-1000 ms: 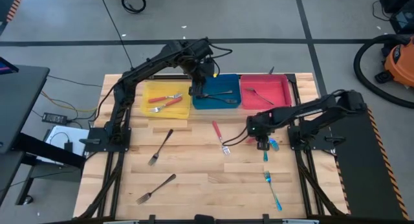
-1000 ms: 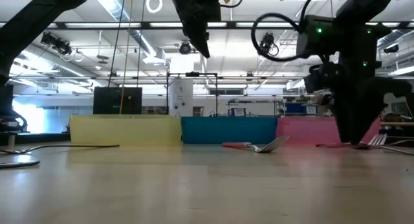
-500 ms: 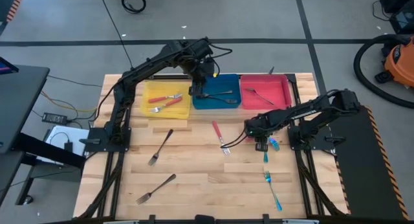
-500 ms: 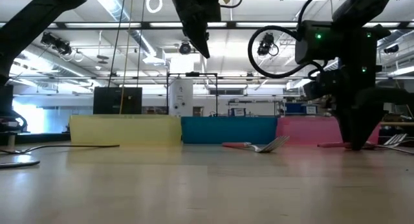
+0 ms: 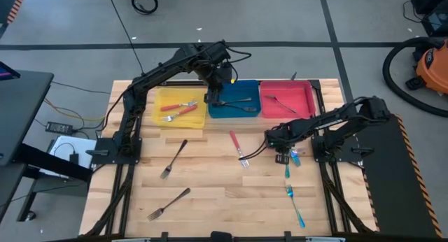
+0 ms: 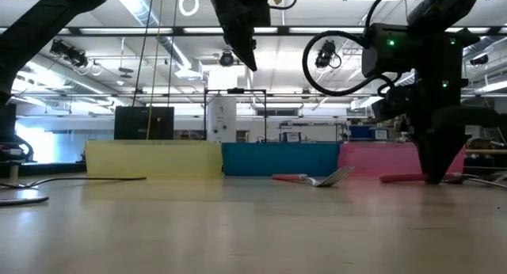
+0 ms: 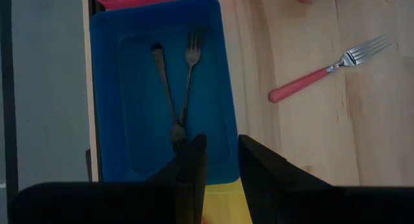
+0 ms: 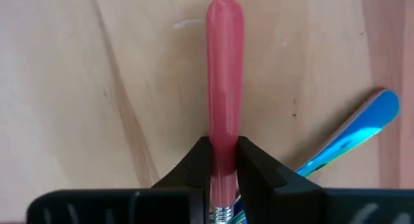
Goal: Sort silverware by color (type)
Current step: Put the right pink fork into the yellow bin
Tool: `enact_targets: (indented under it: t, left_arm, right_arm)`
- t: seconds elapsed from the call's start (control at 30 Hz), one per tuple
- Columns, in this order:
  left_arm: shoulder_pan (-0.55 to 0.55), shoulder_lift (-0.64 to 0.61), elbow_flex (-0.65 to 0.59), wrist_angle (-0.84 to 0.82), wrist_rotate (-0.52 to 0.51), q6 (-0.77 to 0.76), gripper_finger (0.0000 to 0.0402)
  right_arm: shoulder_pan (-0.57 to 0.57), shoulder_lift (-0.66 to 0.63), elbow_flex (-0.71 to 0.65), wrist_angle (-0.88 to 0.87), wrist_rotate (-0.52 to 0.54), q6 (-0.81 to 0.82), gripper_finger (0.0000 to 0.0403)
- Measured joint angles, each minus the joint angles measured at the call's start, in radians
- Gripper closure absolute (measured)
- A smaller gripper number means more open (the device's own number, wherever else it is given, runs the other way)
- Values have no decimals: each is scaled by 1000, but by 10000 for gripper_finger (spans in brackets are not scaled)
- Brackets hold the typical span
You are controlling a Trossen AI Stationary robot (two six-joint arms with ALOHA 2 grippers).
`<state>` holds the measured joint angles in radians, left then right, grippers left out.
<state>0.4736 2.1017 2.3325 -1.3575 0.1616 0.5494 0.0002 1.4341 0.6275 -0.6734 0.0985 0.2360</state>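
Note:
My right gripper [image 5: 281, 157] is low over the table's right half, shut on a red-handled utensil [image 8: 224, 68]. A blue-handled fork [image 8: 352, 136] lies right beside it, and another blue fork [image 5: 297, 207] lies nearer the table's near edge. My left gripper [image 7: 222, 162] hovers above the blue bin [image 5: 234, 113], narrowly open and empty. Two grey metal forks [image 7: 178, 88] lie in that bin. A red-handled fork [image 5: 238, 148] rests flat mid-table. Two grey forks [image 5: 173, 158] [image 5: 169, 203] lie on the table's left half. My right gripper pinches the red utensil's handle [image 8: 224, 130] between its two fingers, close to where the handle meets the metal neck. The fingers come from above, pointing down, and lie across the handle. The handle [image 6: 400, 177] lies level at table height.
The yellow bin [image 5: 159, 118] holds two red-handled forks; the red bin [image 5: 308, 102] holds one grey fork. All three bins stand in a row along the far side. Cables trail off the table's left edge.
My right arm has shifted a little toward the table's left edge and settled low over the red-handled utensil. In the low view the red handle now shows longer beside the gripper, so the utensil has shifted slightly on the table. The left arm has kept still.

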Motion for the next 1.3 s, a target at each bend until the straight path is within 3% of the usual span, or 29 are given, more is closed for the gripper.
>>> enact_targets:
  t: [0.1,0.2,0.5,0.6,0.8,0.9,1.03,1.3]
  left_arm:
    - [0,0,0,0,0,0,313]
    - [2,0,0,-1,0,-1,313]
    - [40,0,0,-57,7,6,313]
    - [62,0,0,-72,98,8,313]
    - [101,0,-1,-103,404,94,313]
    - [108,1,-1,-99,492,139,313]
    - [92,13,-1,-80,557,189,313]
    - [38,22,-1,114,561,206,313]
  right_arm:
    - [-1,2,27,-16,22,20,347]
    - [-3,-12,60,-34,43,34,379]
    - [-4,-99,145,-66,47,36,379]
    - [-5,-138,168,-68,82,35,379]
    - [-8,-213,211,-39,163,48,379]
    - [-9,-254,225,23,213,45,379]
    - [-8,-309,228,166,287,-21,379]
    - [-8,-351,228,431,443,-147,379]
